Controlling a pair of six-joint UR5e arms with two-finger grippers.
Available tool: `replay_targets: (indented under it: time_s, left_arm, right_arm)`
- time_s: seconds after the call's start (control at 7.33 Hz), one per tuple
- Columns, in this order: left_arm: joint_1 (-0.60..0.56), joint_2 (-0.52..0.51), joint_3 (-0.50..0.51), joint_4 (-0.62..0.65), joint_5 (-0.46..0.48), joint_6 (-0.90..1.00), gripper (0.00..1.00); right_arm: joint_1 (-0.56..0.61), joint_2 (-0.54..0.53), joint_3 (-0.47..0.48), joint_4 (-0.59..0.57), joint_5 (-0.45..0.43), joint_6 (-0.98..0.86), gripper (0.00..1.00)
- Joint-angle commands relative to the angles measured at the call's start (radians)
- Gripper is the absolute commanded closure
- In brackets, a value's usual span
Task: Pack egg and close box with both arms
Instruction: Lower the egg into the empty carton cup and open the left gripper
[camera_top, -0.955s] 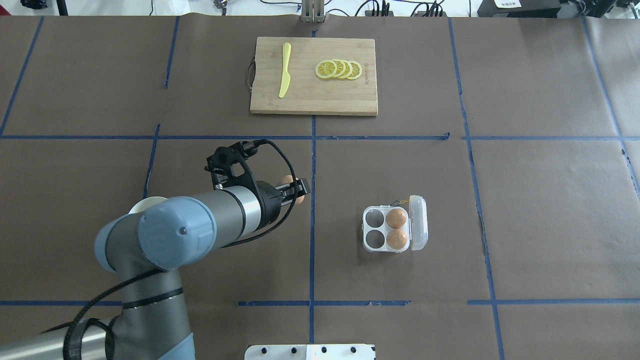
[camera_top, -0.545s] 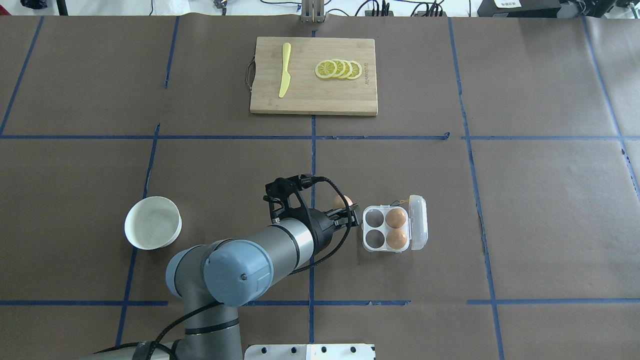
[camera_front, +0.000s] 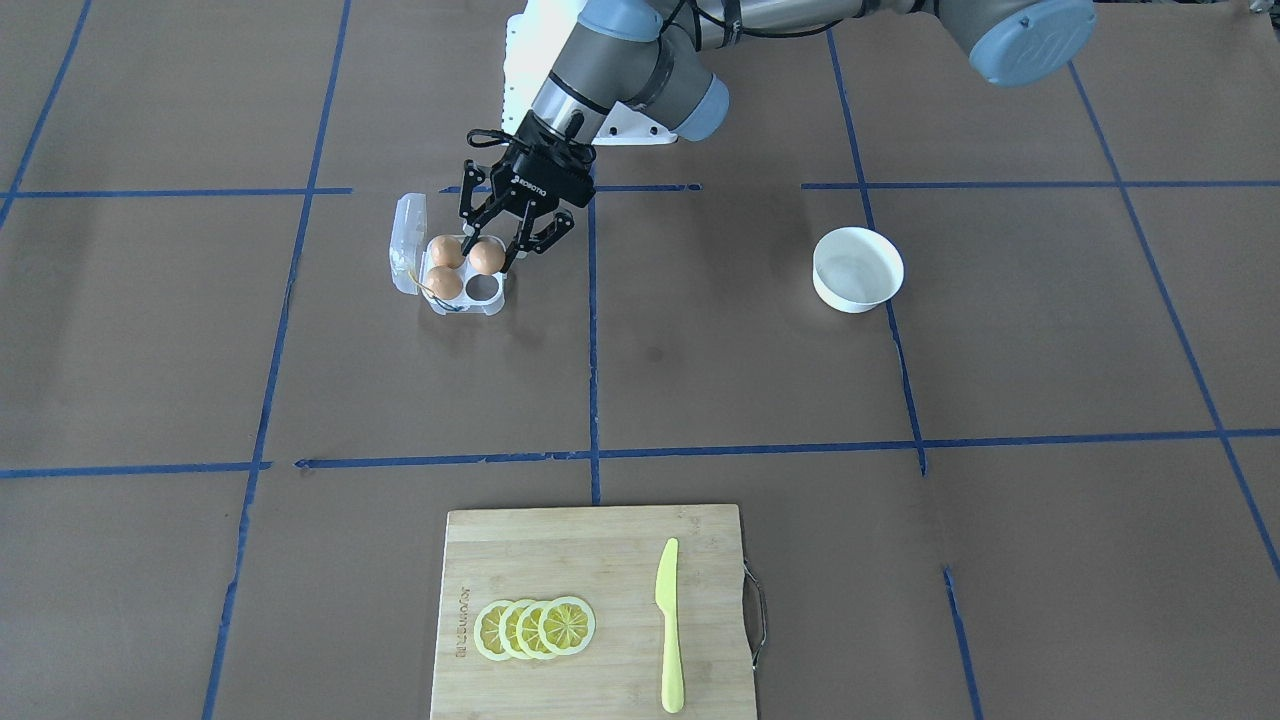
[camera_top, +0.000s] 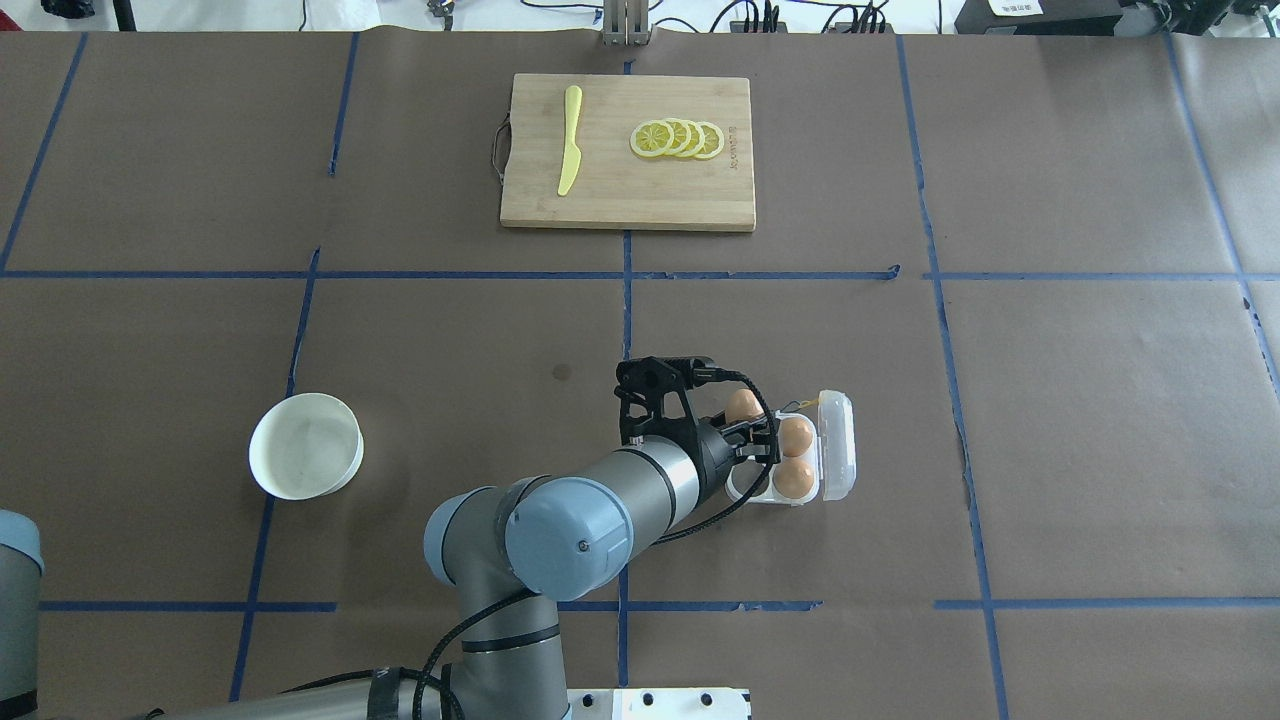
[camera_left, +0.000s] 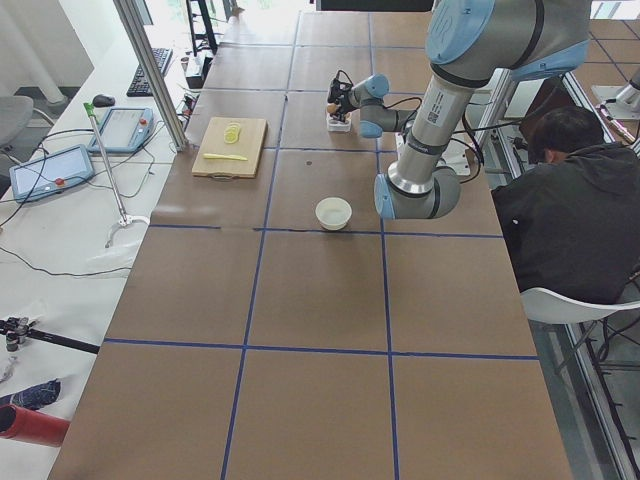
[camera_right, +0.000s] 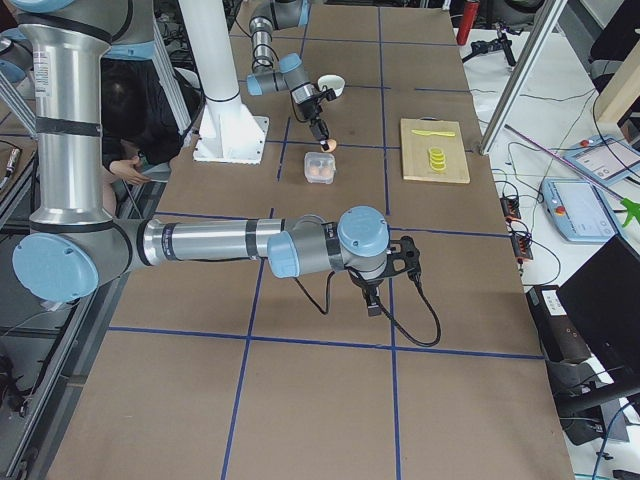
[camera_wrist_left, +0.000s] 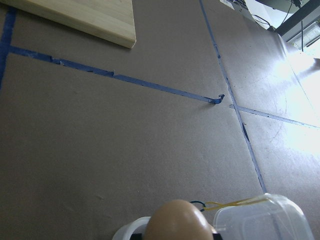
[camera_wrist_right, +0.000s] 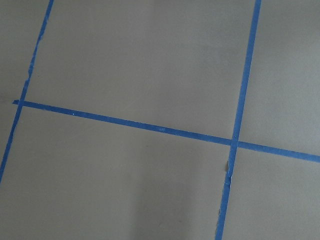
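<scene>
My left gripper (camera_front: 489, 264) is shut on a tan-brown egg (camera_front: 487, 255) and holds it just above the clear four-cell box (camera_front: 497, 300). In the overhead view the egg (camera_top: 743, 404) sits over the box's far-left cell. Two more eggs (camera_top: 796, 436) (camera_top: 794, 478) lie in the cells next to the open lid (camera_top: 838, 447). The left wrist view shows the held egg (camera_wrist_left: 179, 221) and the lid (camera_wrist_left: 260, 219) with its yellow cord. My right gripper (camera_right: 373, 303) shows only in the exterior right view, far from the box; I cannot tell whether it is open.
A white bowl (camera_top: 305, 445) stands to the left of the box. A wooden cutting board (camera_top: 628, 190) with lemon slices (camera_top: 677, 138) and a yellow knife (camera_top: 569, 140) lies at the far middle. Blue tape lines cross the brown table.
My left arm has swung right with the egg, from beside the white bowl to just over the box. The bowl has come into full view.
</scene>
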Motion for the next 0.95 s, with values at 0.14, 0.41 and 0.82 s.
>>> replay_targets:
  time_s: [0.14, 0.41, 0.82]
  left_arm:
    - [0.002, -0.031, 0.071, -0.007, 0.002, 0.004, 1.0]
    - [0.004, -0.066, 0.107, -0.005, 0.004, 0.004, 1.0]
    - [0.002, -0.066, 0.102, -0.005, 0.013, 0.004, 0.01]
  right_arm:
    - [0.0, -0.001, -0.001, 0.0, 0.0, 0.0, 0.0]
    - [0.0, 0.001, 0.002, 0.0, 0.0, 0.0, 0.0]
    - [0.0, -0.001, 0.003, 0.0, 0.0, 0.0, 0.0]
